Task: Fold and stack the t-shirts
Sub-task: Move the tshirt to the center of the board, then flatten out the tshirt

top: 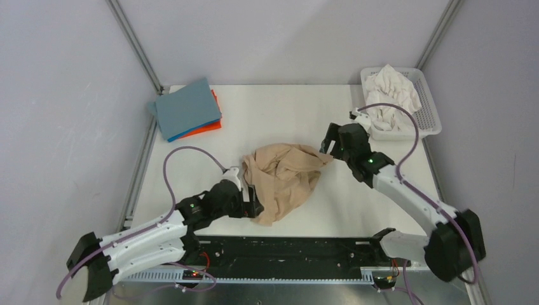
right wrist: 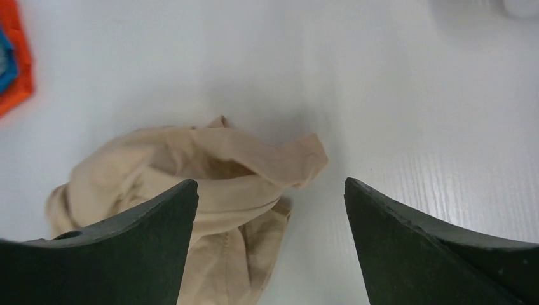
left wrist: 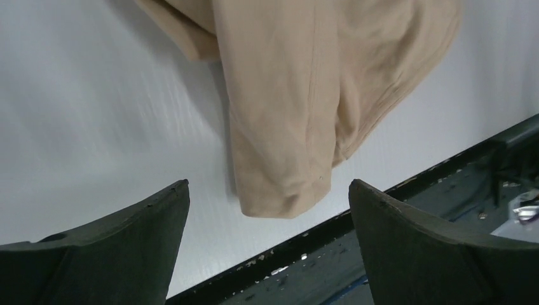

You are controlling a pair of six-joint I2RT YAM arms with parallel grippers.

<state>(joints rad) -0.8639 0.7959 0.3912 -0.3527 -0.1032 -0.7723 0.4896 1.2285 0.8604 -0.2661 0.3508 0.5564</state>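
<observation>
- Reaching the left arm (top: 159, 232) low and forward from the near left corner of the table (top: 286, 105), forearm close to the surface and wrist aiming toward the middle.
- Holding the left gripper (top: 254, 206) with jaws spread wide and gripping nothing, with the fingertips just beside the near left part of the tan shirt (top: 283, 175); contact with the cloth impossible to tell.
- Arching the right arm (top: 407, 190) up from the near right corner, elbow bent high and wrist tipping down and leftward.
- Holding the right gripper (right wrist: 270, 183) wide open above the right tip of the tan shirt, clamping nothing, with cloth showing below and between the fingers.
- Finding the tan shirt crumpled at the middle of the table, closer to the near edge than the far one, one lobe trailing toward the black rail (top: 286, 251) along that edge without crossing onto it.
- Finding a folded stack (top: 187, 109) at the far left corner: a grey-blue shirt on top, with bright blue and orange edges peeking out beneath, well apart from both grippers.
- Finding a white shirt (top: 394, 95) bunched in the basket (top: 433, 113) at the far right corner, just beyond the right wrist.
- Showing bare white surface along the far edge between stack and basket, and more on the right side beneath the right arm.
- Showing only a narrow strip of table between the tan shirt's lowest lobe and the near edge.
</observation>
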